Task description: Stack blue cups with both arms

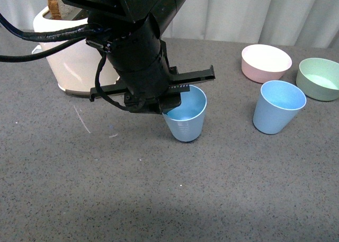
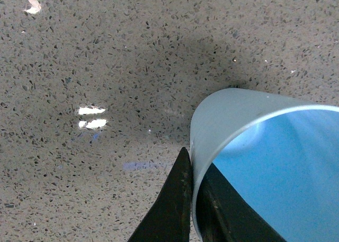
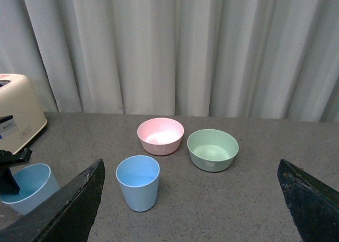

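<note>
Where the left gripper (image 1: 170, 108) stands: clamped on the rim of the near blue cup (image 1: 185, 117), with 1 finger (image 2: 172, 210) outside the wall, the other inside, and the wall pinched between them.
Near blue cup, position: mouth up, about mid-table (image 1: 159, 199), in front of the toaster (image 1: 69, 56). We cannot tell whether its base rests on the surface or hangs just clear of it.
Far blue cup (image 1: 279, 107): upright and free, well apart to the right of the first. It stands just in front of the pink bowl (image 1: 266, 62) and the green bowl (image 1: 319, 79) and touches neither.
Right gripper (image 3: 190, 165): jaws wide apart and holding nothing. It stands back from the table with the far blue cup ahead of it.
Handling, our judgement: both cups look like thin matte plastic, so light, hollow, a little springy at the rim and not fragile. The matte finish should give fair friction. A 1-wall pinch will carry a cup, though the cup may swing about the pinch.
Hold points, our judgement: the rim-wall grip suits the carried cup. The far blue cup is better steadied from outside, low on the body, which leaves its mouth clear for nesting.
Risk, our judgement: a light receiving cup may slide or tip if the taper enters off-centre, and the 2 tapered walls may wedge.
</note>
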Controlling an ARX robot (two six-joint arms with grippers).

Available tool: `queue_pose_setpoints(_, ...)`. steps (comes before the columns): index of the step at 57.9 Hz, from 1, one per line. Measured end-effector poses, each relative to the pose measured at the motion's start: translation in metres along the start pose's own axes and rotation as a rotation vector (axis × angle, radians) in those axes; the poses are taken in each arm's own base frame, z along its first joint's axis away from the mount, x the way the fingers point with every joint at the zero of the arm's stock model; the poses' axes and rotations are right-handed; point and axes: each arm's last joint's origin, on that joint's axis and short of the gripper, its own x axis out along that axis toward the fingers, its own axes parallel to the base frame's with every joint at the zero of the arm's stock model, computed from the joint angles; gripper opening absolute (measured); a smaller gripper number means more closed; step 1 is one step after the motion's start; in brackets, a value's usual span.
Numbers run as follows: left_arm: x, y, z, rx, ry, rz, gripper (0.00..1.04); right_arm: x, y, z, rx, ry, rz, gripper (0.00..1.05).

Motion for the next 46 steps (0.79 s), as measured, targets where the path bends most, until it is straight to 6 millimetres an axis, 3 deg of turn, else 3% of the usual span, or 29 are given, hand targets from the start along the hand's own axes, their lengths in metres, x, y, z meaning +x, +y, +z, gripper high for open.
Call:
queue_pose_setpoints(15,0.001,0.002,0.001,-0.003,0.001,0.013,0.05,0.0,0.0,0.0,0.0,0.0,0.0,0.95)
queue_pose_setpoints(30,-0.003,0.001,0.004,-0.007,-0.02,0.026,0.43,0.0,0.0,0.0,0.0,0.0,0.0,0.95)
queue_pose_setpoints(46,-0.032,-0.004,0.017,-0.017,-0.088,-0.002,0.84,0.0,0.0,0.0,0.0,0.0,0.0,0.95)
